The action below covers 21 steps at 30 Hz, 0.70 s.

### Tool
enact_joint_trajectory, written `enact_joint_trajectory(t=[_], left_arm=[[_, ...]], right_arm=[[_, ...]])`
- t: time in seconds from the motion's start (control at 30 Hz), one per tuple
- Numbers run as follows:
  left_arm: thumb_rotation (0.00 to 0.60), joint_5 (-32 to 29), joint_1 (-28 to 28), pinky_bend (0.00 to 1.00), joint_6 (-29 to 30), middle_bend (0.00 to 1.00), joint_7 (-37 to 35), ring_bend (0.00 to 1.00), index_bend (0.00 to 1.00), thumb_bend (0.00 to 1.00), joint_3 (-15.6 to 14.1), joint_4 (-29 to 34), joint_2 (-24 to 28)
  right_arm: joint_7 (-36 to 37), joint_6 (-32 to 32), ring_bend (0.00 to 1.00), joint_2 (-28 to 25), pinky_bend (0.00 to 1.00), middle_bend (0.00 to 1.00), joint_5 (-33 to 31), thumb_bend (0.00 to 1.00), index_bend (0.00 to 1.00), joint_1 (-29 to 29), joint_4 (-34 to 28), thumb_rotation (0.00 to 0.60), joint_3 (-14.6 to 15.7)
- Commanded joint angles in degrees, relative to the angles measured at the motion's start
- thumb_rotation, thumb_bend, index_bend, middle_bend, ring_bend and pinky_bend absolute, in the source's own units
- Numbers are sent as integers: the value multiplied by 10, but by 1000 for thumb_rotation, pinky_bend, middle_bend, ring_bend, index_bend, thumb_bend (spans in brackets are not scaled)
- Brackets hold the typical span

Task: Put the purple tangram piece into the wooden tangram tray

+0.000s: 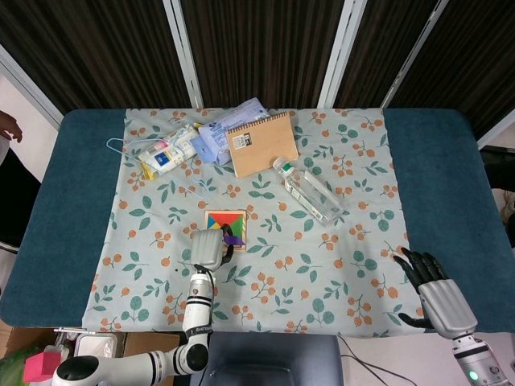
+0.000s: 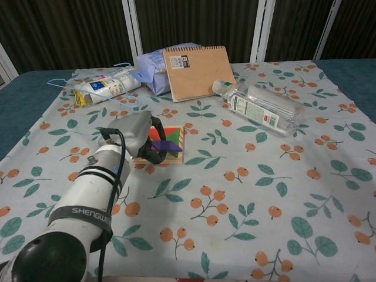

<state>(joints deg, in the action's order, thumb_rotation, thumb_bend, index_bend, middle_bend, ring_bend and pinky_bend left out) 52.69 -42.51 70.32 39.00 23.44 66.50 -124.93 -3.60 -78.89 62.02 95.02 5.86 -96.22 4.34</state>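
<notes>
The wooden tangram tray (image 1: pixel 228 219) (image 2: pixel 174 134) lies on the floral cloth, holding red, green, yellow and orange pieces. My left hand (image 1: pixel 208 249) (image 2: pixel 136 136) hovers at the tray's near edge and pinches the purple tangram piece (image 1: pixel 232 239) (image 2: pixel 166 147) over the tray's near right corner. The hand covers the tray's left half in the chest view. My right hand (image 1: pixel 430 283) hovers over the blue table at the near right, fingers spread, holding nothing; only the head view shows it.
A clear plastic bottle (image 1: pixel 306 190) (image 2: pixel 264 106) lies right of the tray. Behind it sit a brown spiral notebook (image 1: pixel 261 143) (image 2: pixel 197 71), a blue packet (image 1: pixel 216 135), a tube package (image 1: pixel 167 153) (image 2: pixel 106 86) and a face mask loop (image 1: pixel 121 143).
</notes>
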Motion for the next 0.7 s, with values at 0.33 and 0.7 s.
enact_joint_trajectory(t=[0.33, 0.7], left_arm=[[600, -19, 4, 1000, -11, 1000, 7, 1000, 392, 376, -3, 16, 15], [600, -17, 4, 1000, -9, 1000, 3, 1000, 393, 374, -10, 22, 20]], right_arm=[[0, -4, 0, 0, 0, 0, 1, 160, 0, -1, 1, 600, 1], [7, -10, 0, -4, 0, 0, 3, 160, 0, -4, 2, 600, 2]])
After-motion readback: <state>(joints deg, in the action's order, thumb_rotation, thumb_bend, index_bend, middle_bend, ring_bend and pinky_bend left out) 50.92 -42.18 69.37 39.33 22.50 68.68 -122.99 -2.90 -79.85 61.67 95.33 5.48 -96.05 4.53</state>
